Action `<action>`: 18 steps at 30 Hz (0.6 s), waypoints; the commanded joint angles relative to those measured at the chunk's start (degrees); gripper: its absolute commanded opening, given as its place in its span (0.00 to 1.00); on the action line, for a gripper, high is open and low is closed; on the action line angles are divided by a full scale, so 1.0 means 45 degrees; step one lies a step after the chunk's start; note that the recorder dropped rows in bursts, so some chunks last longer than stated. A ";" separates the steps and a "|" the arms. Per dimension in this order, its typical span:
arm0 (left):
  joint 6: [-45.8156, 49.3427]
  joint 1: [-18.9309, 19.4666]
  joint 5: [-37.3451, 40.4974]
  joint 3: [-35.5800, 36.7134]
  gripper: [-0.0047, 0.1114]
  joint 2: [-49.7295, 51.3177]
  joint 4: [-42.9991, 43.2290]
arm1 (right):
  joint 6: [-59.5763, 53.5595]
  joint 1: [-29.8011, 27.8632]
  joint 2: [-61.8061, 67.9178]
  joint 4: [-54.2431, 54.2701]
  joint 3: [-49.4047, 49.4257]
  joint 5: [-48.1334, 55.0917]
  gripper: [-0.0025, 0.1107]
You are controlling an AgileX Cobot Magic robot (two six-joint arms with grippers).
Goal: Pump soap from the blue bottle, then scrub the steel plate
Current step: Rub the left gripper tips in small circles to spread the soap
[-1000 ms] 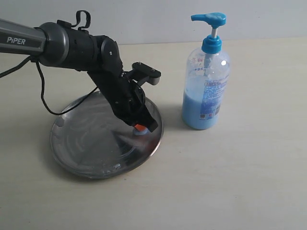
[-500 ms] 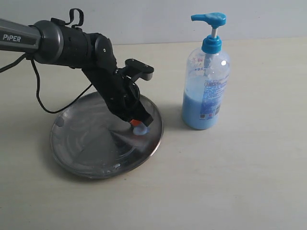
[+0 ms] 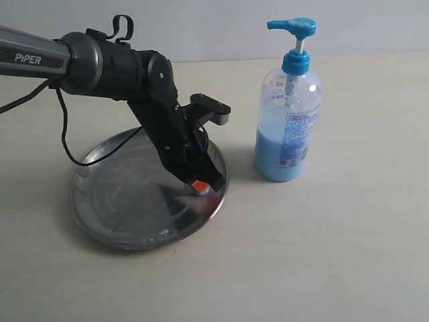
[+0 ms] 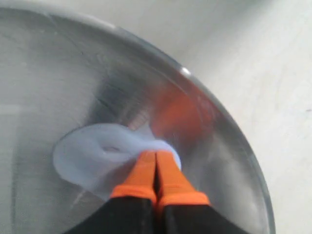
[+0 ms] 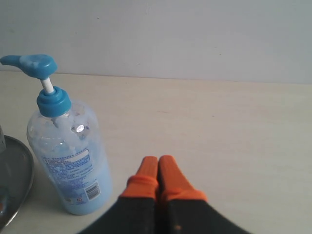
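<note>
Plate (image 3: 110, 198) lies flat on the table; my left claw (image 3: 199, 186) is down inside the plate, near its right rim; orange tips pressed together, pinching nothing, touching the steel at the edge of the soap (image 4: 95, 151); the soap is a pale blue smear with a dimple, inside the plate close to that same rim; most of the plate looks streaky, little soap on it; bottle (image 3: 288, 127) stands upright just right of the plate, not touching it, pump head up; my right claw (image 5: 158, 163) sits past the bottle from the plate, tips pressed together, empty.

Step in hand, I judge: scrubbing; the pumping looks done. To do it well: tips together as one pad; light downward pressure; drag the soap from the rim toward the plate's middle, then circle outward; stay inside the rim so nothing smears off; nothing pins the plate, so a hard push could slide it toward the bottle.
</note>
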 commanded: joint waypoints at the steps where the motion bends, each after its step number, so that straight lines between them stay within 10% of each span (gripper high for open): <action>1: -0.0058 -0.0072 -0.0261 0.0094 0.04 0.0161 -0.0082 | 0.0031 0.0041 0.0022 -0.0051 0.0019 -0.0205 0.02; 18: -0.1157 0.0341 -0.0555 -0.1188 0.04 0.0832 0.1394 | 0.0031 0.0041 0.0022 -0.0051 0.0019 -0.0205 0.02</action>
